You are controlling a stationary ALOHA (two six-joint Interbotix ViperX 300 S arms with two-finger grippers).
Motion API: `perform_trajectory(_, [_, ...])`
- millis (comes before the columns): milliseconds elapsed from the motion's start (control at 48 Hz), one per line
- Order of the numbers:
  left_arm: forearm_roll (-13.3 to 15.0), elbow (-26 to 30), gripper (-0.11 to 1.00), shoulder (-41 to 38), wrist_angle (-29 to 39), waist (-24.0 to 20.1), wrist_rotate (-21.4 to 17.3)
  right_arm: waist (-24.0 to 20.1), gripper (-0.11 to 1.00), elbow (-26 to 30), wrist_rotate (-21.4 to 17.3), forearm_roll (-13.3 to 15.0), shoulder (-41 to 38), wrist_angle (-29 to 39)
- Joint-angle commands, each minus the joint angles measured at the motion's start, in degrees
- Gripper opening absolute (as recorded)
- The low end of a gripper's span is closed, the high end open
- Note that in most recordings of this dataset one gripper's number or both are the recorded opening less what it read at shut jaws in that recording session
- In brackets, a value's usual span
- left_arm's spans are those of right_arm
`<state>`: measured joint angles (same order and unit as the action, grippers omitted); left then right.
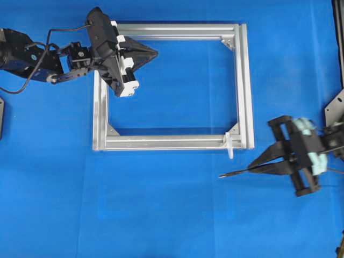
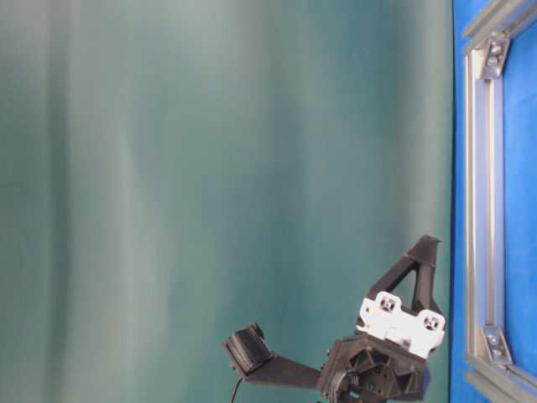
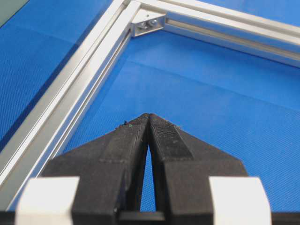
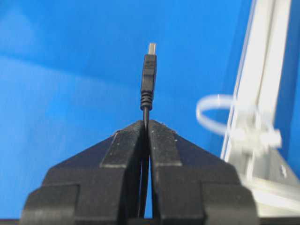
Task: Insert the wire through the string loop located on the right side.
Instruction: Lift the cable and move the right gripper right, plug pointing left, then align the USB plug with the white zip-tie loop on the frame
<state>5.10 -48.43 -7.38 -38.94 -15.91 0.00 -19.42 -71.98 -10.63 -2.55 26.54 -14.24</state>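
Observation:
My right gripper (image 1: 252,169) is shut on the wire (image 1: 232,173), whose dark plug tip (image 4: 148,77) sticks out ahead of the fingertips, pointing left. The white string loop (image 4: 216,116) hangs off the silver frame's (image 1: 243,86) near right corner, above the plug in the overhead view (image 1: 230,145). In the right wrist view the loop stands to the right of the plug, apart from it. My left gripper (image 1: 156,53) is shut on nothing, hovering inside the frame near its far left corner; its black fingers (image 3: 161,136) meet at the tips.
The rectangular aluminium frame lies flat on blue cloth, with triangular corner brackets (image 3: 147,24). A dark fixture (image 1: 336,105) stands at the right table edge behind my right arm. Open cloth stretches in front of the frame.

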Motion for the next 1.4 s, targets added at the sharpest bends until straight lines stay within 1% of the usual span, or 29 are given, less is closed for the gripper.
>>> perform_trajectory(0, [-0.1,0.4,0.00,1.8,-0.3,-0.2,0.0,-0.4,-0.04,-1.0,-0.2,-0.4,4.0,3.3])
perform_trajectory(146, [-0.1,0.4,0.00,1.8,-0.3,-0.2,0.0,-0.4,-0.04,-3.2,-0.2,-0.4,9.5,8.5])
perform_trajectory(333, [-0.1,0.4,0.00,1.8,-0.3,-0.2,0.0,-0.1,-0.04,-5.4,-0.2,-0.6,13.1,10.0])
perform_trajectory(562, [-0.2,0.4,0.00,1.8,-0.3,-0.3,0.0,0.3,-0.04,-5.6,-0.2,-0.9,12.7,9.4])
perform_trajectory(666, [-0.2,0.4,0.00,1.8,-0.3,-0.3,0.0,1.1,-0.04,-5.6,-0.2,-0.9,12.7,9.4])
perform_trajectory(937, [-0.2,0.4,0.00,1.8,-0.3,-0.2,0.0,7.9,-0.04,-5.6,0.3,-0.1,12.7,9.4])
perform_trajectory(1083, [-0.2,0.4,0.00,1.8,-0.3,-0.3,0.0,10.0,-0.04,-5.6,0.4,0.4,12.7,9.4])
perform_trajectory(1374, [-0.2,0.4,0.00,1.8,-0.3,-0.3,0.0,10.1,-0.04,-5.6,0.3,0.4,12.7,9.1])
